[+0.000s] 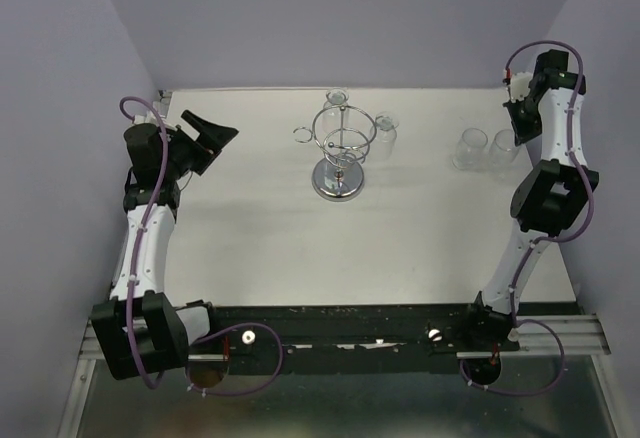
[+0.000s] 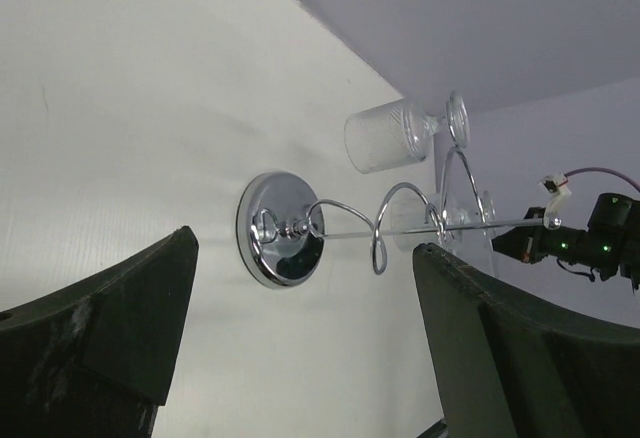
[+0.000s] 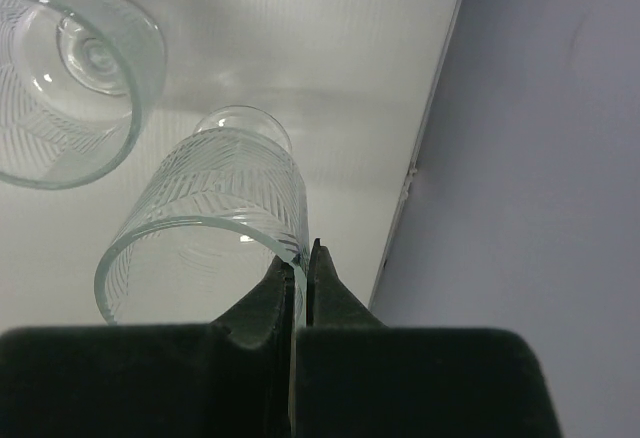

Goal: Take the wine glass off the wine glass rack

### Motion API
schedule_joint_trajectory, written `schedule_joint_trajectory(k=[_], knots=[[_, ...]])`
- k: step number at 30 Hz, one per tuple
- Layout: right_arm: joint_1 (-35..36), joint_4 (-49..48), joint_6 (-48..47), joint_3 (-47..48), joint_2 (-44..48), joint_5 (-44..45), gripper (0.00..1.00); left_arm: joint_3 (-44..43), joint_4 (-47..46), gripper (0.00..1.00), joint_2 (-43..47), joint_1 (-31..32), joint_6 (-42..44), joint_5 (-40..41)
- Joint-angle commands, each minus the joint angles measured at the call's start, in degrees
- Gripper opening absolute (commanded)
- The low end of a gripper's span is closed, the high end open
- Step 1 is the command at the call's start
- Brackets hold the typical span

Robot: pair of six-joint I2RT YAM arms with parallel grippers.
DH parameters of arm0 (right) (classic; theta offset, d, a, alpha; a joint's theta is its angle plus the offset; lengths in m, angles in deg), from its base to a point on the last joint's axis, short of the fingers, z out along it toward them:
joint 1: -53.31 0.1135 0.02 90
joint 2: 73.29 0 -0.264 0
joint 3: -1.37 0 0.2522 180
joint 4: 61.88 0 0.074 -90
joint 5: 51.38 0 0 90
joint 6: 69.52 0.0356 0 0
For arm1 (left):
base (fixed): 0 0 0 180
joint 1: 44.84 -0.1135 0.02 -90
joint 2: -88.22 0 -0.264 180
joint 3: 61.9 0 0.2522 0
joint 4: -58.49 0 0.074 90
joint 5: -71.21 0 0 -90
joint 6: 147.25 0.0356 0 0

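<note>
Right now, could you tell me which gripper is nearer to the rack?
Left. The left gripper sits open just left of the rack, facing it. The right gripper is farther off at the far right, jaws pinching the rim of a glass.

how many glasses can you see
4. Two hang on the wine glass rack: the far glass and the right-side glass. Two stand on the table at right: the inner glass and the outer glass, its rim pinched by the right gripper. None seems hidden.
</note>
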Motion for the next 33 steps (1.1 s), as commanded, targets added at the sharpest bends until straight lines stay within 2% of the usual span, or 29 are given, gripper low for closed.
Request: schedule_joint_trajectory(k=[1,23,29,33], knots=[[-0.4,2.2,1.2,4.6,-3.3,0.0,0.01,-3.8,2.3,0.99,1.2,-0.3,5.4,0.4],[-1.1,3.3,3.8,9.2,-11.5,-1.7,0.03,-10.9,5.6,0.99,-0.5,-0.9,10.6,-1.2],[-1.1,3.2,4.6,9.3,-11.0,-1.5,0.48,-11.4,4.5,0.99,-1.1,-1.0,10.2,-2.4],[-1.2,3.0,4.7,9.9,-8.9,-0.5,0.62,-11.8,4.1,0.97,-0.8,-0.6,10.3,-2.8]])
